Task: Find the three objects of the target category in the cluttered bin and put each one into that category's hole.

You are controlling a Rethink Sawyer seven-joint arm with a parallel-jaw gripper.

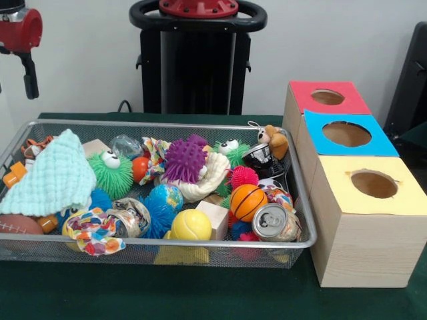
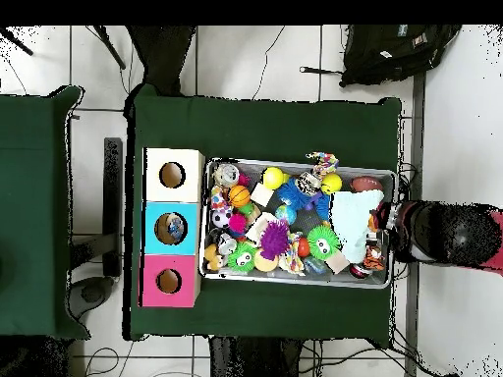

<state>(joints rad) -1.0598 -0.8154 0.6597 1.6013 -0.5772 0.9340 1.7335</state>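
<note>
A wire mesh bin [image 1: 160, 244] [image 2: 300, 278] holds a jumble of toys. Among them are a purple spiky ball [image 1: 185, 160], a green puffer with eyes [image 1: 110, 172], a small basketball [image 1: 248, 201], a yellow tennis ball [image 1: 191, 225], a globe ball [image 1: 165, 198], a drinks can [image 1: 273, 222] and a mint cloth [image 1: 50, 177]. Beside the bin stand three boxes, each with a round hole: red-topped [image 1: 327, 97], blue-topped [image 1: 345, 133] and yellow-topped [image 1: 373, 183]. My gripper [image 1: 28, 79] hangs high above the bin's end by the cloth, touching nothing. The overhead view shows the arm [image 2: 442, 234] at that same end.
A teddy bear [image 1: 273, 140], a wooden block [image 1: 215, 217], a brown football [image 1: 17, 225] and a pink spiky ball [image 1: 243, 177] also lie in the bin. Green cloth [image 1: 200, 293] covers the table. A black bag [image 2: 393, 49] lies on the floor beyond the table.
</note>
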